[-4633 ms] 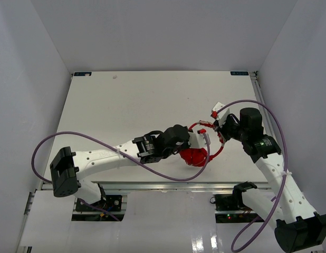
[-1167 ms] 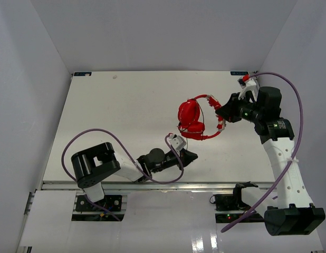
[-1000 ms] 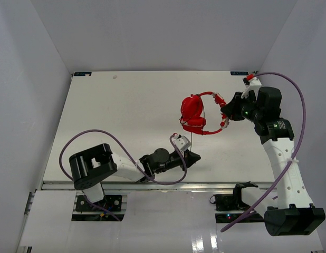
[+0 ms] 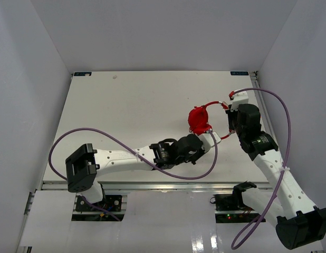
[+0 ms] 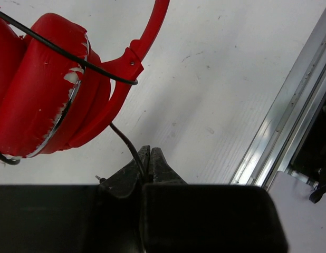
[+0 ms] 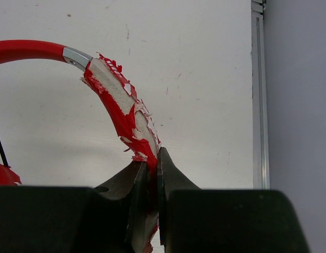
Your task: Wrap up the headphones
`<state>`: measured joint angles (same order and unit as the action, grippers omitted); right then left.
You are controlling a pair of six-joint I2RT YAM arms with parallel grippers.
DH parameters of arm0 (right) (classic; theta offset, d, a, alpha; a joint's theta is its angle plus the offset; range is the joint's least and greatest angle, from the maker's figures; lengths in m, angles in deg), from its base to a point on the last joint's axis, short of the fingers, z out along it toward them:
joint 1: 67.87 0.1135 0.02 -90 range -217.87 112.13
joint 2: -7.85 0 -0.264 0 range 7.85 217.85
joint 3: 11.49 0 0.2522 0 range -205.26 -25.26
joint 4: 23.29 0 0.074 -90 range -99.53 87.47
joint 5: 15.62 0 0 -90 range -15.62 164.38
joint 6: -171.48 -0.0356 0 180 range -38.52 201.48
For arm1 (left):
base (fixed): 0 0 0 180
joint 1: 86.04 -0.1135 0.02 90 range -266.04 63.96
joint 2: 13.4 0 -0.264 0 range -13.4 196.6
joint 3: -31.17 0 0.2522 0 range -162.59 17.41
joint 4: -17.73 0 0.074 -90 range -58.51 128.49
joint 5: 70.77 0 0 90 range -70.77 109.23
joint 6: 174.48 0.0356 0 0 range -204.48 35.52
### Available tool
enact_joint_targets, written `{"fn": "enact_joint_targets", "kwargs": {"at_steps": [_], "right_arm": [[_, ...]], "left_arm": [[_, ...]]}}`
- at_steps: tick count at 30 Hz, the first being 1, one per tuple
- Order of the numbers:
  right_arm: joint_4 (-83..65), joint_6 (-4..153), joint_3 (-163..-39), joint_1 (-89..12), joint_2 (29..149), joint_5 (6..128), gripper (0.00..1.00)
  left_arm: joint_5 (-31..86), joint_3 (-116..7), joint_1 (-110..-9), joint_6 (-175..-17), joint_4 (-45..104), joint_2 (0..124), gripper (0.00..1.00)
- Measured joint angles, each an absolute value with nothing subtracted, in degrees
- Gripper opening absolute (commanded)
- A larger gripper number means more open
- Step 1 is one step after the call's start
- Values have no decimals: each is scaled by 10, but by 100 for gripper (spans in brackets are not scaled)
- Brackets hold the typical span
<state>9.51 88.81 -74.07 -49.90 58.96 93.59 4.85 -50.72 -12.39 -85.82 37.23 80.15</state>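
Left gripper [image 5: 150,158]: jaws pressed together, pinching the thin black cord [image 5: 123,139] at the tips. From there the cord runs up and to the left to the red headphones [image 5: 102,97], which sit above and left of the gripper without touching it. A second run of cord crosses the ear cup [image 5: 36,89]. The cup padding is cracked, with white patches showing. The white table [image 5: 216,79] lies beyond, and a metal rail [image 5: 289,116] runs to the right.

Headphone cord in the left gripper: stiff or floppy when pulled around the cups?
Likely floppy: the cord curves loosely from the ear cup into the shut left gripper. It is thin, so it may slip through the pinch under tension. It drapes across the cup, so it probably conforms rather than springs off.
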Motion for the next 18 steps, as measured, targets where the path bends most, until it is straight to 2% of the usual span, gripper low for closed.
{"fn": "enact_joint_targets", "kwargs": {"at_steps": [9, 18], "right_arm": [[86, 896, -719, -467, 610, 955, 8], [103, 892, -715, -457, 636, 949, 8]], "left_arm": [[14, -563, -123, -786, 489, 801, 17], [16, -565, -120, -757, 523, 801, 15]]}}
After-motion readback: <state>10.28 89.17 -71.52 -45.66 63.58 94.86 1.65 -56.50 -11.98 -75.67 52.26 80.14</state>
